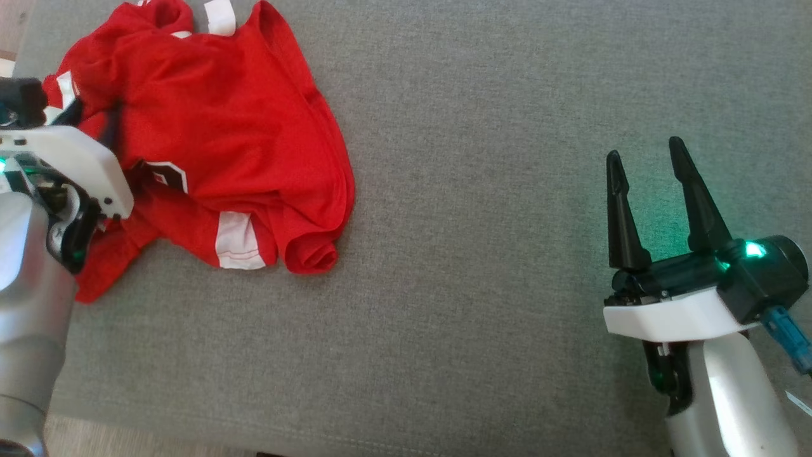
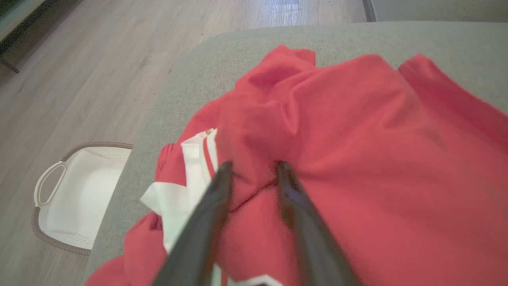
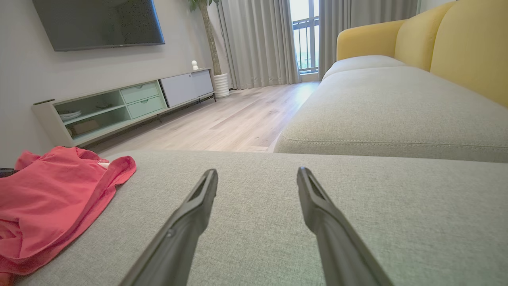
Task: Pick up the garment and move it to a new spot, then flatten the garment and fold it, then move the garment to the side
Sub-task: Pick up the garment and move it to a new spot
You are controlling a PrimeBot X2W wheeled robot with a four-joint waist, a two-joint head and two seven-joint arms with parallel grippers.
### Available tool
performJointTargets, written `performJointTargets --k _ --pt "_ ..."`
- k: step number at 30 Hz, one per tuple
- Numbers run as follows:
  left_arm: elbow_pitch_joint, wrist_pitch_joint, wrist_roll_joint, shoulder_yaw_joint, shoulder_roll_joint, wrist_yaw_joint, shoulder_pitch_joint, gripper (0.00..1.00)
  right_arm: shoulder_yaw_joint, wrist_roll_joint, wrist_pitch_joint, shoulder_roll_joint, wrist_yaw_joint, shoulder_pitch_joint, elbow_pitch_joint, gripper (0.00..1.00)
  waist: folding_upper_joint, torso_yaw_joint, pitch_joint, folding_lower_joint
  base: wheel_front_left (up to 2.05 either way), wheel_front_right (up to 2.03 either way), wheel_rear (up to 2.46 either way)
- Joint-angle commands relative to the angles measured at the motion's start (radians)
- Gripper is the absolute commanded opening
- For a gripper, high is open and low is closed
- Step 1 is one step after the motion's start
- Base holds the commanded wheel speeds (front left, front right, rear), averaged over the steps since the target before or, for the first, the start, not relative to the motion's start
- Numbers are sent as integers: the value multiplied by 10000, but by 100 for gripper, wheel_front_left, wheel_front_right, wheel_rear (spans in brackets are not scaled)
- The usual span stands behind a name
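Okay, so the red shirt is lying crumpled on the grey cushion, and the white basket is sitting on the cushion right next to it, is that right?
Not quite. The white basket is on the wooden floor beside the cushion, not on it; the left wrist view shows this. The red shirt does lie crumpled on the grey cushion.

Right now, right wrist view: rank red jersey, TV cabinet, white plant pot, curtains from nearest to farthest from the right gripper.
1. red jersey, on the grey cushion, left of the right gripper.
2. TV cabinet, left side, mid-room.
3. white plant pot, at the cabinet's far end.
4. curtains, behind the pot, at the back.
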Motion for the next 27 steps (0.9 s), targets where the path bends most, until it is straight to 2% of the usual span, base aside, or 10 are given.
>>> performJointTargets --k 1,10,16,21,27 --pt "-123 -231 -127 198 724 19 -449 0 306 -42 -90 -26 -7 -90 -344 100 0 -17 -57 -1 0 0 0" --pt "-75 -2678 -2 -155 1070 18 -867 0 398 389 -90 -26 -7 -4 -61 100 0 -143 -901 -1 0 0 0" --pt "-995 -4207 594 -445 1217 44 -1133 0 389 876 -90 -26 -7 146 86 100 0 -290 -1763 -1 0 0 0" --pt "-2467 -4514 1007 -582 1225 316 -1199 0 457 1226 -90 -26 -7 283 184 100 0 -499 -2382 -1 0 0 0" --pt "-4226 -4370 1289 -846 1218 523 -1121 0 479 1558 -90 -26 -7 357 194 100 0 -825 -2783 -1 0 0 0"
